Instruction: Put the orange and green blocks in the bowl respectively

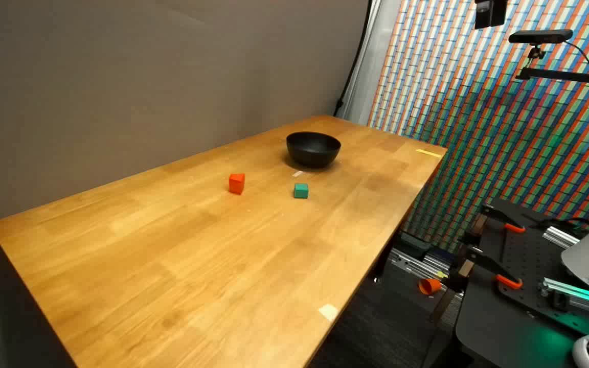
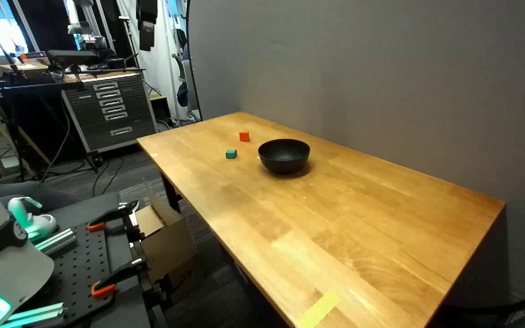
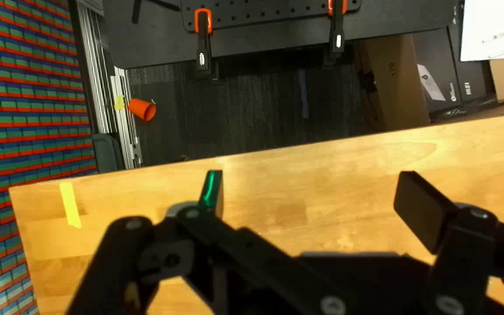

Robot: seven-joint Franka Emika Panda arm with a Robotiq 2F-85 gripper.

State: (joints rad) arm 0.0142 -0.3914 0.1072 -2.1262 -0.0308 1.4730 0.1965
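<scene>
The orange block (image 1: 236, 184) stands on the wooden table in both exterior views (image 2: 244, 136). The green block (image 1: 301, 191) lies a short way from it, apart, in both exterior views (image 2: 231, 154). The black bowl (image 1: 313, 151) stands upright near both blocks, touching neither; it also shows in an exterior view (image 2: 284, 156). No block is visible inside it. My gripper (image 3: 311, 192) is wide open with nothing between its fingers in the wrist view, high above the table. Only a dark part of it appears at the top edge of both exterior views. The blocks and bowl are out of the wrist view.
The wooden table (image 1: 212, 255) runs along a grey wall (image 2: 381, 91). Yellow tape (image 3: 70, 204) marks one table end. The robot's black base table (image 3: 269, 39) with orange-tipped clamps stands across a gap. An orange cup (image 3: 142, 109) lies on the floor there, near metal rails.
</scene>
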